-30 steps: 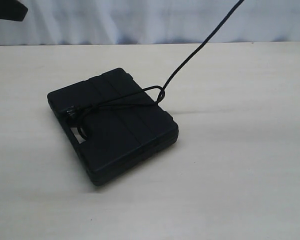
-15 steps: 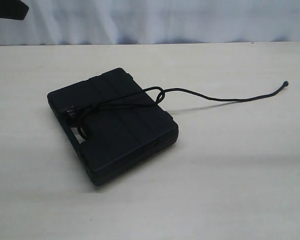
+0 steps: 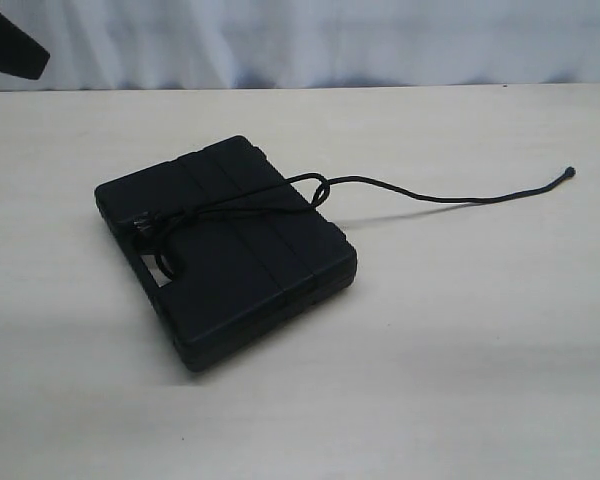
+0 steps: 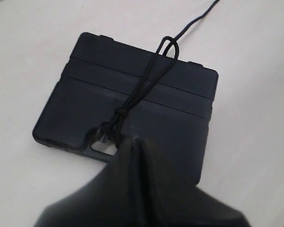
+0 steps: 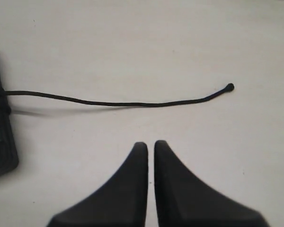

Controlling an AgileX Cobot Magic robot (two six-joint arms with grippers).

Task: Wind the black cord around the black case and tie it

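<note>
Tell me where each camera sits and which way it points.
Exterior view: off the arms, looking down across the pale table at the flat black plastic case; a dark robot part shows top left.
Left wrist view: on the left arm, above the case, facing down; its left claw shows.
Right wrist view: on the right arm, facing down at the thin black braided cord; the right claw shows.
All three show case and cord.
</note>
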